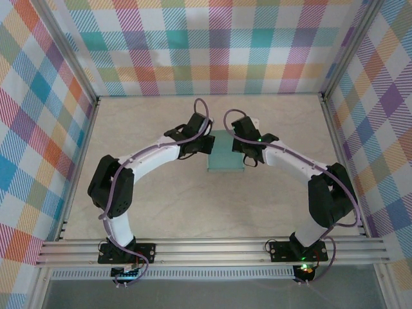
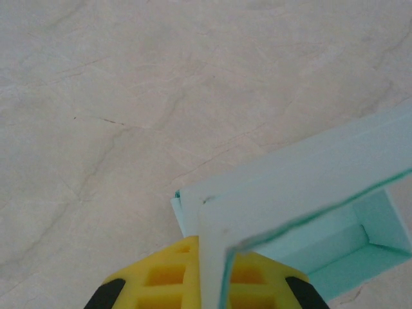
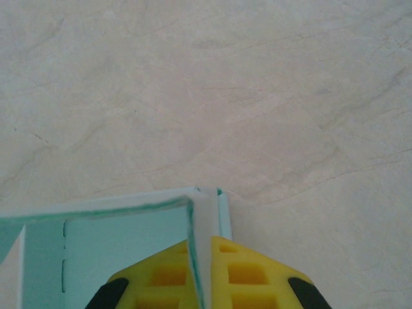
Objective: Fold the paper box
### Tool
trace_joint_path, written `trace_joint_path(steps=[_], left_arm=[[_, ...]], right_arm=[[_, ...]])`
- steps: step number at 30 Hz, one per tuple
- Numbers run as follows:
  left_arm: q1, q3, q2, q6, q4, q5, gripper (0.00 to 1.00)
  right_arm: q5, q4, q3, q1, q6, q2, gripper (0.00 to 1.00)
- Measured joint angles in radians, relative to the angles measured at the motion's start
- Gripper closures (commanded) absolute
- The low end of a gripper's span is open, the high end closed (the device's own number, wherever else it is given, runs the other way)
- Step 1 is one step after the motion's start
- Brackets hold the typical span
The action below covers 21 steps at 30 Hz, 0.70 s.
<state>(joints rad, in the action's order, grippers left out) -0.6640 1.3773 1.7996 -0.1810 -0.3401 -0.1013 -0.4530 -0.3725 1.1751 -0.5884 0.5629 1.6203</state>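
Both grippers are clamping onto the paper box (image 1: 225, 164), which is sitting on the table (image 1: 193, 212) near its middle, between the two wrists. In the top view the left gripper (image 1: 206, 148) is reaching in at the box's left side and the right gripper (image 1: 244, 156) at its right side. In the left wrist view, the yellow fingers (image 2: 164, 277) are standing on either side of an upright mint-green wall, closed onto the card with no gap showing, so the jaws are pinching the box wall, not air. In the right wrist view the same is happening: the fingers (image 3: 244, 270) are squeezing a doubled wall near a corner of the box.

Judging by this, the folding is looking well advanced but not finished. Walls are standing up, corners are forming, and a hollow interior is showing in both wrist views, with a floor and inner side panels in place. The top is lying open, though, with no lid or closing flap over it. Whether the doubled walls are tucking and locking into the floor I cannot tell—their lower edges are hiding behind the fingers. What is probably remaining is pressing those side walls home, and closing the top if this box has a lid flap.
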Motion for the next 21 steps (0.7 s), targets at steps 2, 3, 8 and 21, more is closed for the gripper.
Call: trace_joint_path(steps=[2, 3, 8, 21], left_arm=[[-0.008, -0.031, -0.014, -0.006, 0.038, -0.024, 1.0], [-0.013, -0.046, -0.022, -0.007, 0.056, -0.034, 1.0], [-0.033, -0.105, -0.038, -0.017, 0.132, -0.076, 1.0], [-0.061, -0.209, -0.053, -0.062, 0.288, -0.156, 1.0]], right_arm=[[-0.012, 0.026, -0.017, -0.006, 0.01, -0.008, 1.0], [-0.017, 0.042, -0.03, -0.009, 0.013, -0.014, 1.0], [-0.025, 0.124, -0.113, -0.018, 0.018, -0.058, 1.0], [-0.031, 0.304, -0.264, -0.036, 0.023, -0.114, 1.0]])
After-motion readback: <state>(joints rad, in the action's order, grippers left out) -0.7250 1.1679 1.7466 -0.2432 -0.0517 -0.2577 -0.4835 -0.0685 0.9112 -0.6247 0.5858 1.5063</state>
